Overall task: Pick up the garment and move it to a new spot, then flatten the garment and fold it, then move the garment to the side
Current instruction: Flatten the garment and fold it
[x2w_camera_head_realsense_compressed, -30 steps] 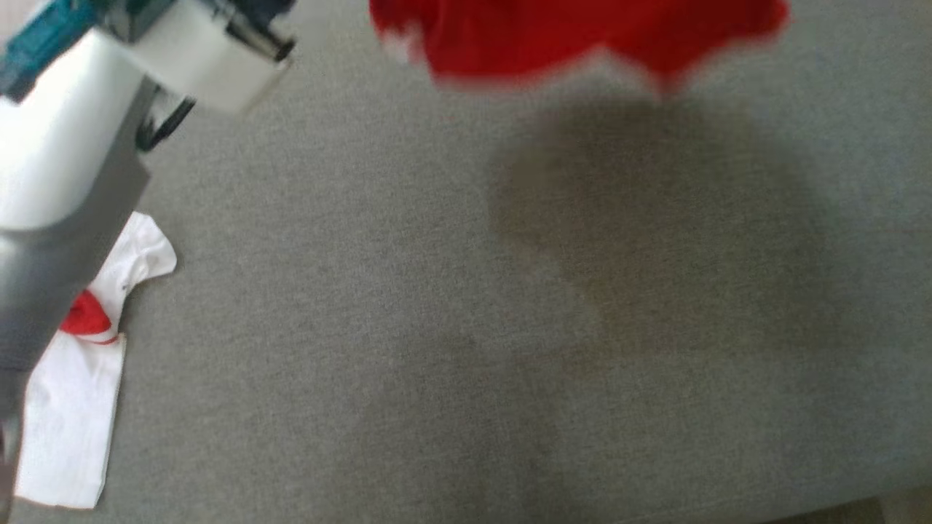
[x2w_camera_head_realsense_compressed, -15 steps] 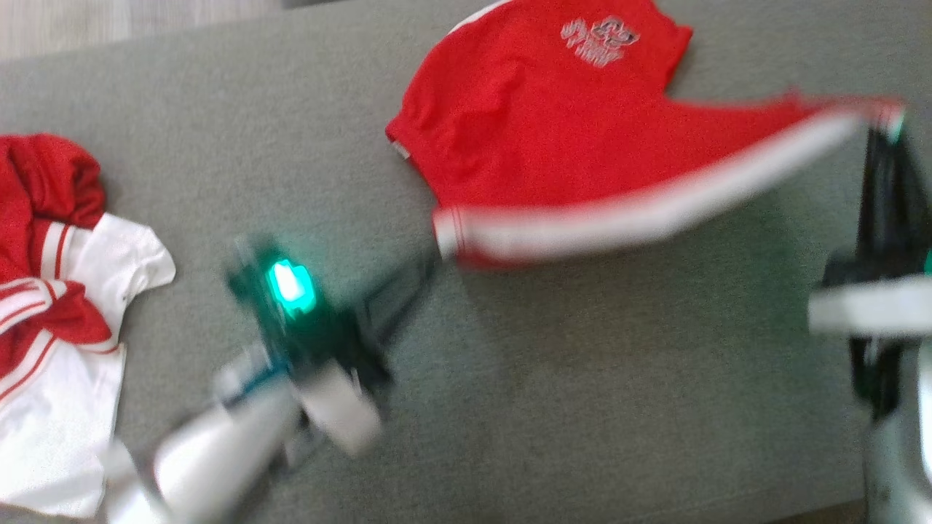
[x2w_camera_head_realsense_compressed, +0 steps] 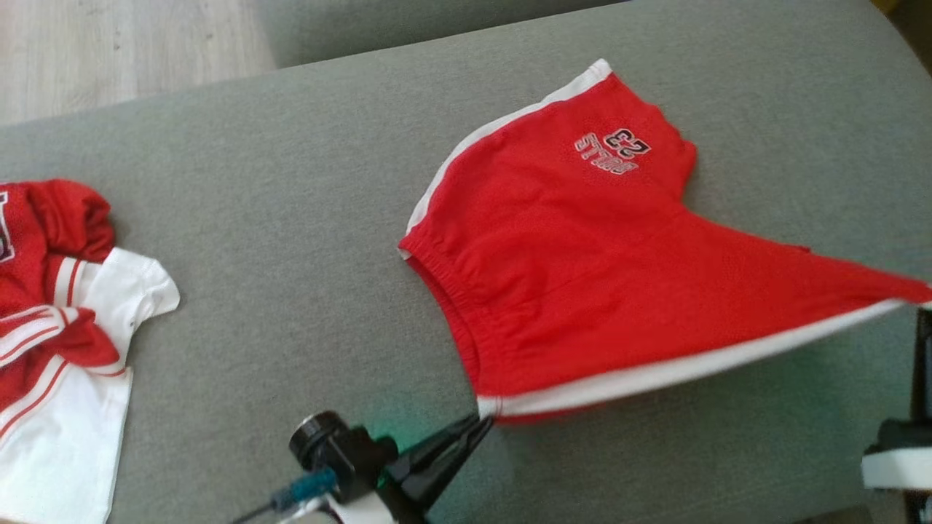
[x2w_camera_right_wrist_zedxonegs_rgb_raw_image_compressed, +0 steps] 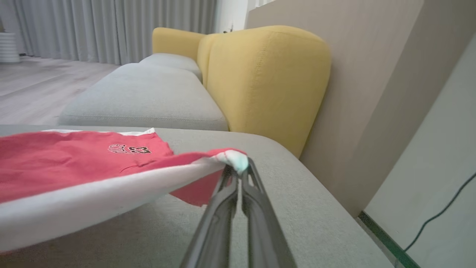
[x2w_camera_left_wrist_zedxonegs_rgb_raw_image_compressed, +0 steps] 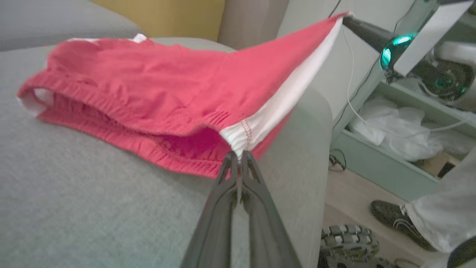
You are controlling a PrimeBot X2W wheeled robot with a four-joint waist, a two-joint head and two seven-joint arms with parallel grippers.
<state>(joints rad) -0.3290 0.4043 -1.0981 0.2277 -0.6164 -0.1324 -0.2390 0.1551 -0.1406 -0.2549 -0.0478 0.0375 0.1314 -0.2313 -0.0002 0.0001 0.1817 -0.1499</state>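
Head view: clothes pile point(x2w_camera_head_realsense_compressed: 51, 291) | left fingers point(x2w_camera_left_wrist_zedxonegs_rgb_raw_image_compressed: 219, 212) pinch shorts point(x2w_camera_head_realsense_compressed: 582, 276) waistband | right fingers point(x2w_camera_right_wrist_zedxonegs_rgb_raw_image_compressed: 219, 219) pinch hem

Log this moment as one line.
left gripper: shut on red shorts, waistband corner | right gripper: shut on leg-hem corner | edge between lifted taut, rest on grey cushion

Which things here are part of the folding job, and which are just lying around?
In the job:
red shorts
left gripper, shut on one corner
right gripper, shut on another corner
grey sofa seat beneath

Lying about:
red-and-white clothes pile
yellow cushion
person's foot
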